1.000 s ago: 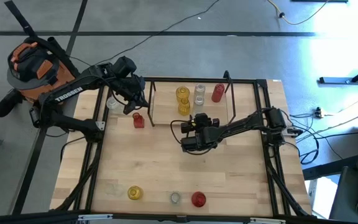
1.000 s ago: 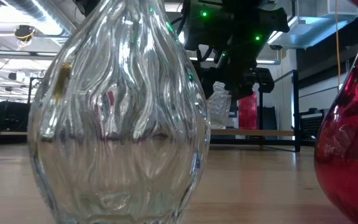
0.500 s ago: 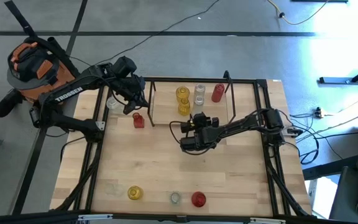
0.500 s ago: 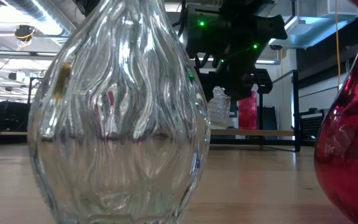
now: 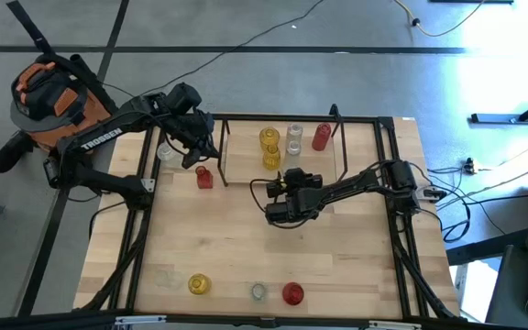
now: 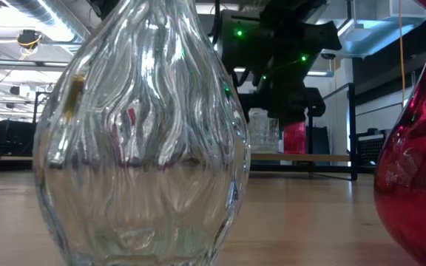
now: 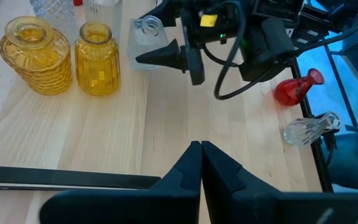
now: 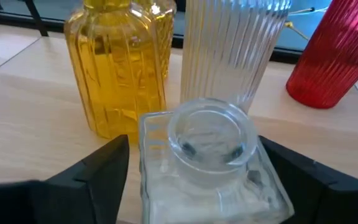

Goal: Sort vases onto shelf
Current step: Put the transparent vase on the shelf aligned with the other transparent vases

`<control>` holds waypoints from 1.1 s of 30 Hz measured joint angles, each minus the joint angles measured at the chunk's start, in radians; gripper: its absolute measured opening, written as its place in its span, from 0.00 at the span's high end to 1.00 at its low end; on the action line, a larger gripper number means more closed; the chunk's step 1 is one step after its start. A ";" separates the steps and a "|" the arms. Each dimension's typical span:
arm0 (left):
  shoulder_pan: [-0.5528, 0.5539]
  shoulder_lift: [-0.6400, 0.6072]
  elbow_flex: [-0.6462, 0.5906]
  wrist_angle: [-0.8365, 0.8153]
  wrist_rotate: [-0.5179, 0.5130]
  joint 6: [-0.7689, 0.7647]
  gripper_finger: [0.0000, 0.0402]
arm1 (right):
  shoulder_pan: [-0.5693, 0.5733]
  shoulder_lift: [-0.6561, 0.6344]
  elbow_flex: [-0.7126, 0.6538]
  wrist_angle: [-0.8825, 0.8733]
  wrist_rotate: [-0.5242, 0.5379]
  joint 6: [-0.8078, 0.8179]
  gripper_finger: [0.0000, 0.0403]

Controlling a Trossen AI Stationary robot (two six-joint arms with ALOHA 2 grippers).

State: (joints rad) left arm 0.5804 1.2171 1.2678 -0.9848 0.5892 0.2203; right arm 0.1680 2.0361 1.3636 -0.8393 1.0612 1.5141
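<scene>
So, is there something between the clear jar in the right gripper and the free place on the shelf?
No. The clear square jar already stands on the shelf between the right gripper's open fingers, and directly ahead stand a yellow jar and a ribbed clear vase on the shelf.

Square clear jar (image 8: 213,165) between the right gripper's (image 8: 194,168) matt black plastic fingers (image 8: 89,177): thick glossy glass, smooth round mouth. Just beyond it, yellow jar (image 8: 120,68) and clear vase (image 8: 229,53), both glossy ribbed glass; red vase (image 8: 337,53), finely ribbed translucent glass. Shelf board (image 8: 23,118) under them: pale matt wood, fine grain.
</scene>
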 joint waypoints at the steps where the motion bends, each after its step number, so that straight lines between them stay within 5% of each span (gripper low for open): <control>1: 0.000 0.000 0.000 0.000 0.000 0.000 1.00 | 0.000 0.000 0.000 0.000 0.001 -0.001 0.25; 9: 0.000 0.000 0.000 0.000 -0.003 0.000 1.00 | 0.002 -0.007 0.062 -0.101 0.062 -0.001 0.24; 19: 0.000 0.000 0.000 0.002 -0.004 0.001 1.00 | 0.045 -0.063 0.337 -0.607 0.117 0.191 0.27; 26: 0.000 0.000 0.000 -0.001 -0.021 0.008 1.00 | 0.228 -0.083 0.246 -0.661 -0.034 0.529 0.63; 30: 0.000 0.000 0.000 0.005 -0.022 0.026 1.00 | 0.271 -0.082 0.150 -0.450 -0.105 0.492 0.93; 33: 0.000 0.000 0.000 0.015 -0.023 0.027 1.00 | 0.246 -0.084 0.084 -0.307 -0.133 0.471 0.96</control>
State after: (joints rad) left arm 0.5804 1.2167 1.2675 -0.9699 0.5667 0.2470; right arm 0.4145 1.9526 1.4471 -1.1461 0.9287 1.9850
